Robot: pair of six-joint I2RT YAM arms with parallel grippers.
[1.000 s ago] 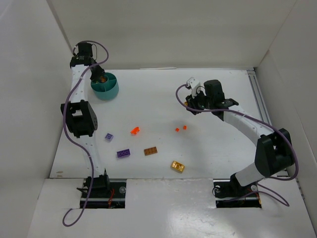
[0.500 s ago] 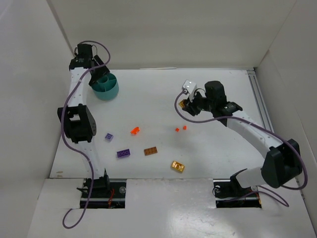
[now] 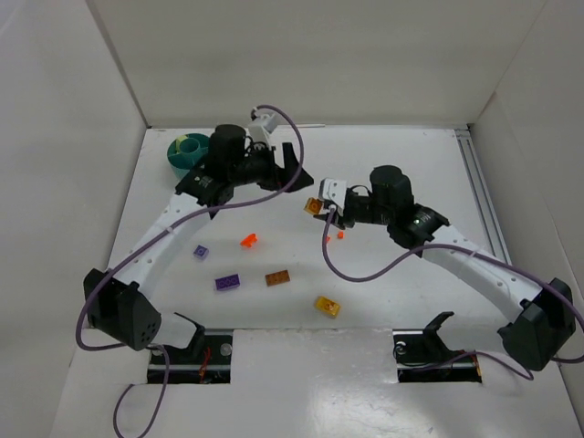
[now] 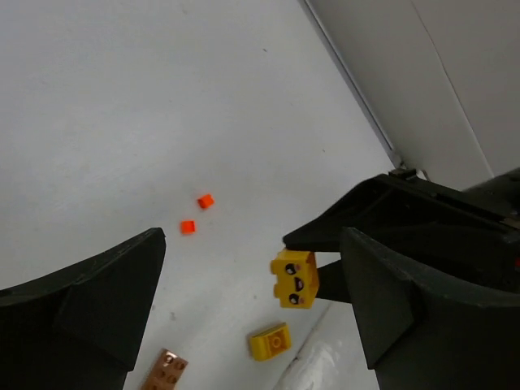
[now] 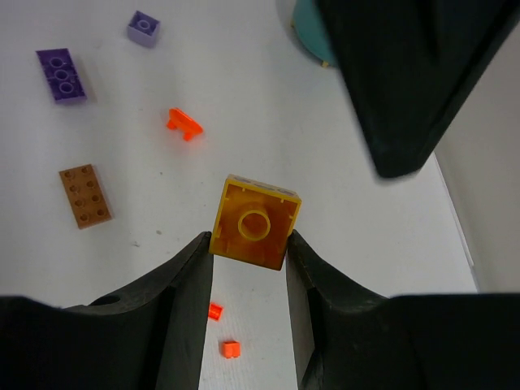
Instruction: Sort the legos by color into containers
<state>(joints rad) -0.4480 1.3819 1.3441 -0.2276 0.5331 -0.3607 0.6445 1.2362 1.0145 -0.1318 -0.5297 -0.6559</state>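
Note:
My right gripper (image 5: 248,240) is shut on a golden yellow lego (image 5: 256,222) and holds it above the table's middle (image 3: 313,206). My left gripper (image 4: 252,244) stands open and empty just behind it (image 3: 296,172); through its fingers I see that yellow lego (image 4: 294,279) with a printed face. On the table lie a lavender lego (image 3: 200,252), a purple one (image 3: 227,283), an orange-brown one (image 3: 278,277), another golden yellow one (image 3: 327,306) and a red-orange piece (image 3: 248,240). The teal tub (image 3: 187,151) of containers stands at the back left.
Two tiny red-orange bits (image 3: 327,239) (image 3: 339,234) lie under the right gripper. White walls enclose the table at the back and sides. The left arm reaches diagonally across the table's left half, and its dark finger (image 5: 406,73) fills the upper right of the right wrist view.
The left arm has swung from the tub at the back left to the table's middle, and its gripper has opened. The right gripper has carried the yellow lego leftward.

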